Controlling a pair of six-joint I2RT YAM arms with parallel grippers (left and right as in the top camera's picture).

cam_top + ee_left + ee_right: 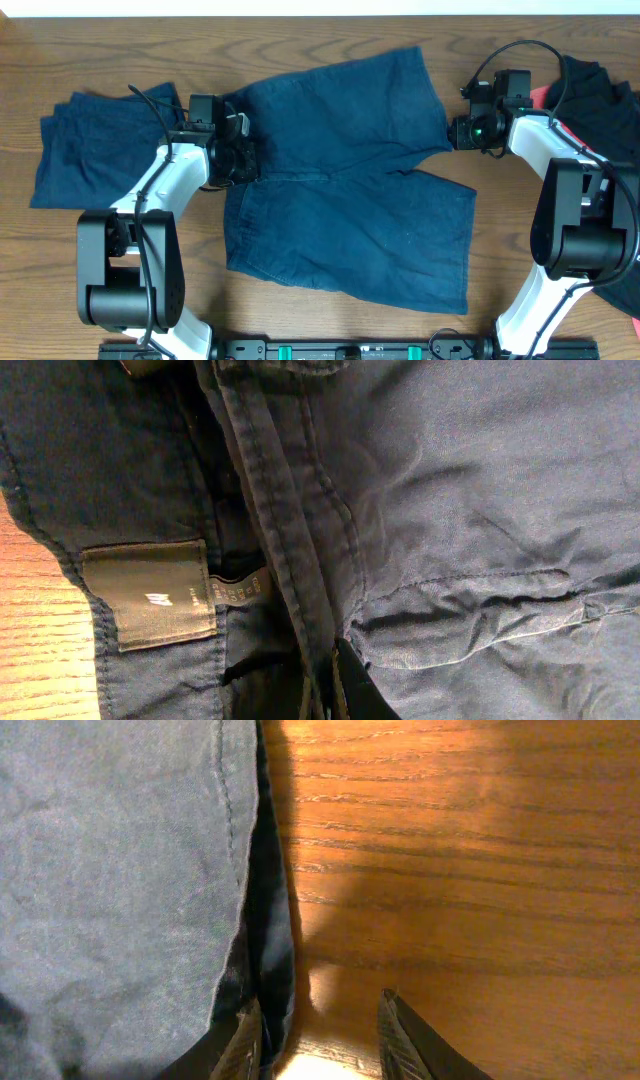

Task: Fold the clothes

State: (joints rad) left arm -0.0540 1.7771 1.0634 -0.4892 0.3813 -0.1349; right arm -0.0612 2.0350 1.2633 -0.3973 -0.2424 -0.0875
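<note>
Shorts lie spread unfolded at centre, my left gripper clenched on their waistband, right gripper released beside a hem; one piece sits folded at left, pile at right waits.

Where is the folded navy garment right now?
Overhead view: the folded navy garment lies on the left side of the wooden table, just beyond the left gripper at the waistband of the spread navy shorts.

The left arm reached in low, and the left gripper was squeezed tight. The right arm bent in too. The right gripper had its two fingers a little apart.
</note>
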